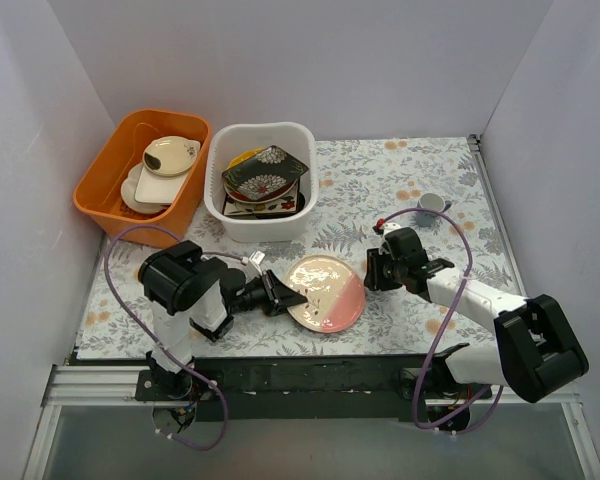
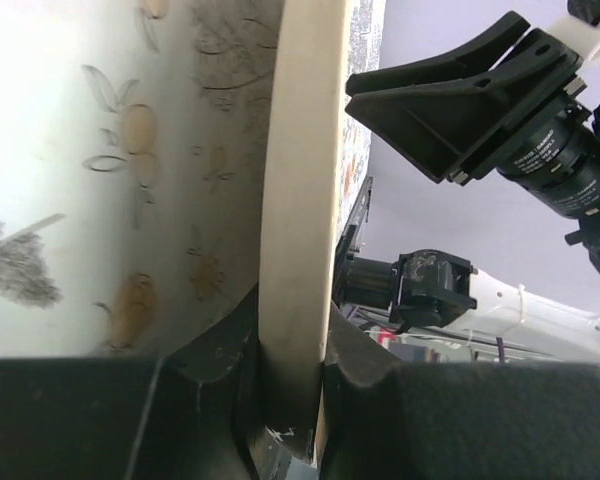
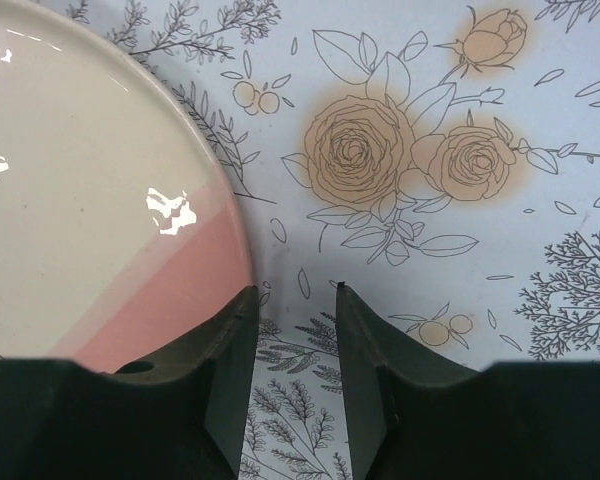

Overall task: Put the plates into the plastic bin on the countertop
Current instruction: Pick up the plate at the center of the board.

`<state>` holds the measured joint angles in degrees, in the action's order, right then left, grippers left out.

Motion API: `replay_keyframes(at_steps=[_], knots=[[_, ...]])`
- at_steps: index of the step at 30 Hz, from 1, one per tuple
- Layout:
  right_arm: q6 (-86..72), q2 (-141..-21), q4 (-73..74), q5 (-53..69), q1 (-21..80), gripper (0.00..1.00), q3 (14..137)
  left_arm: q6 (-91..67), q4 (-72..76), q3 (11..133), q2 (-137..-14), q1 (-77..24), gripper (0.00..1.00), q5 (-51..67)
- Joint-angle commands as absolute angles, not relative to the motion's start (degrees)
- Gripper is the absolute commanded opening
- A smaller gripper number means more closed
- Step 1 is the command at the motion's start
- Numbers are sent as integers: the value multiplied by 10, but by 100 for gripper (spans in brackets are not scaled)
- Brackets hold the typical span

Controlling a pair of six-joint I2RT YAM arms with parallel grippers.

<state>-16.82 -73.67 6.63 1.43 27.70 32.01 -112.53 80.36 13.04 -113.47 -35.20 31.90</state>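
Your left gripper (image 2: pixel 292 400) is clamped on the rim of the pink-cream round plate (image 2: pixel 298 200), which shows edge-on between its fingers. Lift slowly and keep it level; an edge grip may let it pivot. Keep the right gripper (image 3: pixel 290 370), narrowly apart on nothing just beside the opposite rim, clear. The white plastic bin (image 1: pixel 263 228) lies beyond the left gripper, holding other plates (image 1: pixel 265 175). Your plate is glossy, cream with a pink band.

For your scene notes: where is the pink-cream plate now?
Top view: the plate is front-centre, just nearer than the bin, its left rim clamped in the left jaws.
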Motion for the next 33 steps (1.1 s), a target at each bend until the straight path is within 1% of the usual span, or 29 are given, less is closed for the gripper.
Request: replay_keyframes(at_steps=[1,2,3,5,7,8,10,11,14,19,27,30,31,33], knots=[[-178,-705,68,20,281,45,318,-1037,694,126,-1035,-362,0,302],[-178,-704,69,19,280,45,319,-1026,628,131,-1014,-362,0,296],[-177,-703,70,19,281,45,319,-1003,594,137,-966,-361,0,290],[-177,-700,74,18,280,47,321,-978,502,155,-920,-362,0,270],[-181,-695,73,16,280,48,320,-945,450,171,-855,-362,0,252],[-181,-693,73,16,280,48,320,-934,392,179,-835,-362,0,245],[-181,-694,72,17,280,48,322,-903,329,199,-782,-362,0,227],[-181,-695,72,17,280,48,324,-892,274,217,-767,-362,0,209],[-181,-701,69,20,280,48,326,-857,191,250,-722,-362,0,183],[-181,-708,62,29,279,48,325,-834,136,273,-691,-362,0,170],[-180,-702,62,29,279,50,319,-822,127,280,-688,-362,0,186],[-177,-700,65,33,279,52,320,-816,123,284,-683,-362,0,197],[-177,-698,66,34,279,56,318,-814,121,285,-678,-362,0,198],[-175,-694,70,39,279,58,317,-813,113,287,-671,-362,0,199]])
